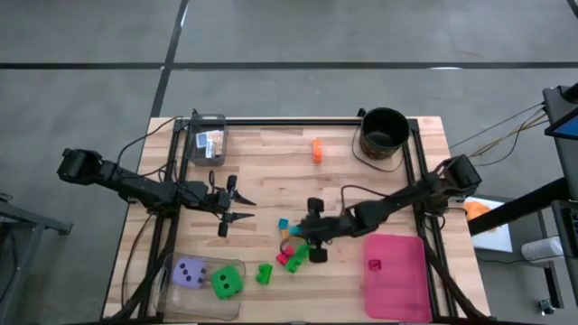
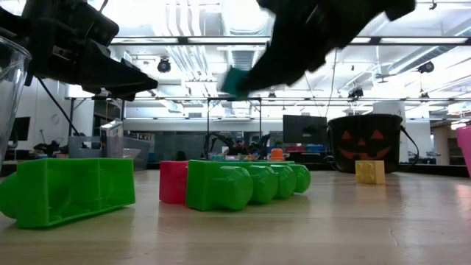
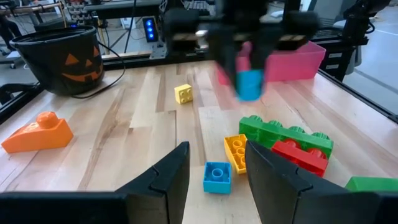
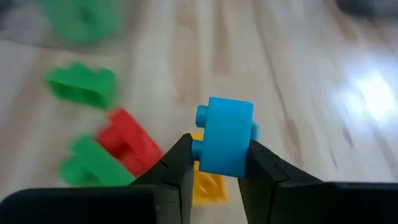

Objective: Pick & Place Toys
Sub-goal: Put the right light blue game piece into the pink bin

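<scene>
Gripping a blue brick [image 4: 227, 138] between its fingers, my right gripper [image 1: 302, 236] hangs above the counter [image 1: 271, 171] over a cluster of green, red and yellow bricks [image 1: 293, 257]. My left gripper [image 1: 237, 209] waits spread apart near the counter's left side, facing that cluster, with another blue brick [image 3: 217, 177] lying just before it.

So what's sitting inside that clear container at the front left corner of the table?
In the clear container, the high view shows a purple dotted die and a green dotted die side by side. Anything beneath them is covered, so I cannot tell.
</scene>
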Tool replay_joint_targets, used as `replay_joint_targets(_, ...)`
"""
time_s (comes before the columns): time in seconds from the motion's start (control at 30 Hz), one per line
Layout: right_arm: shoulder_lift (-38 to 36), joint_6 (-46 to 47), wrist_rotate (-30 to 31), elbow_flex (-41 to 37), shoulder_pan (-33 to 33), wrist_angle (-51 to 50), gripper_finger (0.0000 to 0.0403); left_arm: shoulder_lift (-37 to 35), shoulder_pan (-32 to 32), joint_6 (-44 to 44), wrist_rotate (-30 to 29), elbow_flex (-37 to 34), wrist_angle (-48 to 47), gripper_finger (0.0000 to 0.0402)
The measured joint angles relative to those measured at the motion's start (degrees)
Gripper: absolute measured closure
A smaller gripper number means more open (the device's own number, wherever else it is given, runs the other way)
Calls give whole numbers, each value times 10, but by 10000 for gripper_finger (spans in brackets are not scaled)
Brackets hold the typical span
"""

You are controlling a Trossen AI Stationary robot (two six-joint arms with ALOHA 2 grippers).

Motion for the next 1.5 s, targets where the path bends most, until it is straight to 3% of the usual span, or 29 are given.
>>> replay_joint_targets(0.17, 3, -70, -17, -32, 39, 159, 315, 0, 0, 0, 0, 0, 0, 244)
replay_joint_targets(0.43, 3, -95, -87, -169, 64, 497, 315, 0, 0, -1, 0, 0, 0, 244)
replay_joint_targets(0.73, -71, 18, -85, -280, 103, 510, 315, 0, 0, -1, 0, 0, 1, 244)
replay_joint_targets(0.9, -161, 99, -85, -312, 143, 409, 315, 0, 0, -1, 0, 0, 1, 244)
replay_joint_targets(1.13, -295, 253, -29, -298, 217, 118, 315, 0, 0, -1, 0, 0, 1, 244)
replay_joint_targets(1.33, -368, 422, 23, -228, 283, -152, 315, 0, 0, -1, 0, 0, 1, 244)
replay_joint_targets(1.5, -361, 558, 42, -139, 325, -378, 315, 0, 0, -1, 0, 0, 1, 244)
